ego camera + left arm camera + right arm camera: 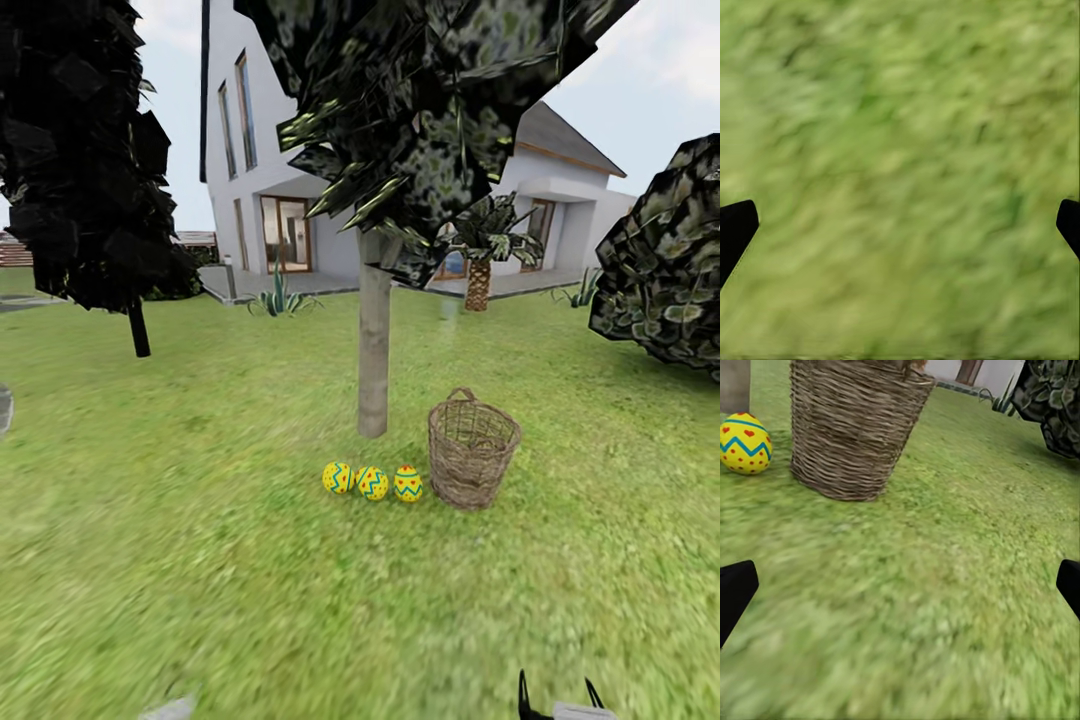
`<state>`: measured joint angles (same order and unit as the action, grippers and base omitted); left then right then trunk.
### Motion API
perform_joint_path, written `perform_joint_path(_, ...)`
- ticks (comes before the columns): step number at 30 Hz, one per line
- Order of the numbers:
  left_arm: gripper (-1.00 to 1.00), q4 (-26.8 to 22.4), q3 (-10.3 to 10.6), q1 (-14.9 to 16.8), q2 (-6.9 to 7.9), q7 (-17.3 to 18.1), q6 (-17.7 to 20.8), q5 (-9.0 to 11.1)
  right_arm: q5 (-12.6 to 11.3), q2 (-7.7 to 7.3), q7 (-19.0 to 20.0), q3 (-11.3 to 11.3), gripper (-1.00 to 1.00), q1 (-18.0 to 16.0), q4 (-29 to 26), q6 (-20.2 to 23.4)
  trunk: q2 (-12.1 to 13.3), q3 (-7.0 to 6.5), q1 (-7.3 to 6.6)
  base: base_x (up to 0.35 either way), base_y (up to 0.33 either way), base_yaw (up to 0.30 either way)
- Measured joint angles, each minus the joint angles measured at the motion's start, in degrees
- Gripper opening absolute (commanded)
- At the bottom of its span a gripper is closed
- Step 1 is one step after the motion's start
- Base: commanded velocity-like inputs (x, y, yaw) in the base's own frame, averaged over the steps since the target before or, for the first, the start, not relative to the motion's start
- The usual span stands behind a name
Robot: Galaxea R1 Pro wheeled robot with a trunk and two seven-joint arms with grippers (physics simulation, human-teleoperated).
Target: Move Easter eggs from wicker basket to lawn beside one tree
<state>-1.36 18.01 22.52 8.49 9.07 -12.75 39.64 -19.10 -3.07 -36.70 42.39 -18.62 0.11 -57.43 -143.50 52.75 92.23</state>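
Three yellow Easter eggs point(338, 477), point(373, 483), point(407, 484) lie in a row on the lawn point(200, 560) at the foot of the pale-trunked tree point(373, 350). Just right of them stands the wicker basket point(472, 450), upright, with no egg visible inside. In the right wrist view one egg point(745, 443) sits beside the basket point(855, 427). My right gripper point(900, 592) is open, well short of the basket, and its fingertips point(523, 695) show at the head view's lower edge. My left gripper point(900, 229) is open over bare grass.
A dark tree with a thin black trunk point(138, 325) stands at the left, a bush point(670, 280) at the right. A small palm point(478, 280) and the white house point(290, 180) lie behind. Open grass stretches between me and the eggs.
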Motion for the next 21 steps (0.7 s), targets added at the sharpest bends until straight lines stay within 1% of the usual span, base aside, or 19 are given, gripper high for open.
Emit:
perform_joint_path(3, 1.0, -0.02, 0.0, -1.77, 0.84, 0.03, -0.7, 0.0, 0.01, -0.06, 0.08, -0.03, 1.0, 0.22, 0.01, -0.14, 0.04, -0.69, -0.08, 0.0, 0.0, 0.0)
perform_joint_path(7, 1.0, -0.03, 0.11, -2.29, 0.82, 0.04, -1.06, -0.06, 0.07, -0.32, 0.1, -0.14, 1.0, 0.46, -0.01, -0.23, 0.09, -1.59, -0.18, 0.0, 0.0, 0.0)
perform_joint_path(11, 1.0, -0.03, 0.19, -2.41, 0.53, 0.04, -1.15, -0.08, 0.16, -0.36, 0.15, -0.09, 1.0, 0.53, -0.02, 0.03, 0.15, -2.48, -0.28, 0.0, 0.0, 0.0)
perform_joint_path(15, 1.0, -0.02, 0.19, -2.42, -0.34, 0.04, -1.1, -0.08, 0.17, -0.28, 0.16, -0.08, 1.0, 0.53, -0.08, 0.33, 0.2, -3.36, -0.39, 0.0, 0.0, 0.0)
perform_joint_path(16, 1.0, -0.03, 0.19, -2.45, -0.98, 0.04, -1.08, -0.06, 0.25, -0.2, 0.19, 0.01, 1.0, 0.53, -0.07, 0.35, 0.22, -3.59, -0.41, 0.0, 0.0, 0.0)
perform_joint_path(21, 1.0, -0.03, 0.11, -2.46, -1.18, 0.05, -0.99, 0.01, 0.15, -0.1, 0.14, -0.03, 1.0, 0.53, -0.11, 0.36, 0.28, -4.69, -0.54, 0.0, 0.0, 0.0)
